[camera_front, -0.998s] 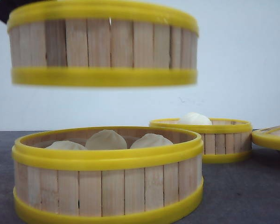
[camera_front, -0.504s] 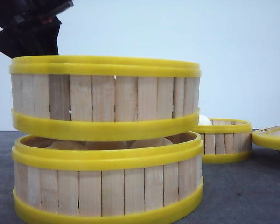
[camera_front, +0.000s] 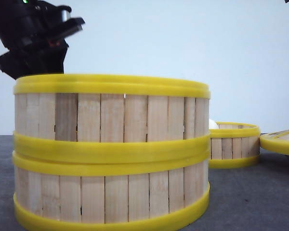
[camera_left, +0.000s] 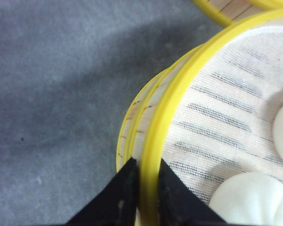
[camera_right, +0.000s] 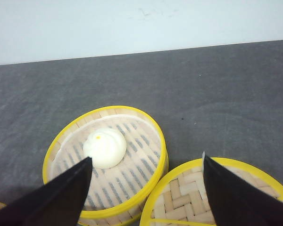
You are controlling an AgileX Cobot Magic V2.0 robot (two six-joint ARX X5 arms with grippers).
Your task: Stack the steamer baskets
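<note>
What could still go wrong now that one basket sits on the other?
The left gripper is clamped on the top basket's rim, so pulling away before opening could drag it off the bottom basket. The wrist view shows the rims slightly offset, so the stack may not be fully seated. The third basket lies close beside the lid; the open right gripper could knock the lid while grasping it.

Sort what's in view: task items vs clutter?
Job: two stacked slat-walled yellow-rimmed steamer baskets, upper on lower; third single-bun basket; left gripper pinching the upper rim.
Lying about: flat woven yellow-rimmed lid; white buns; grey table.
</note>
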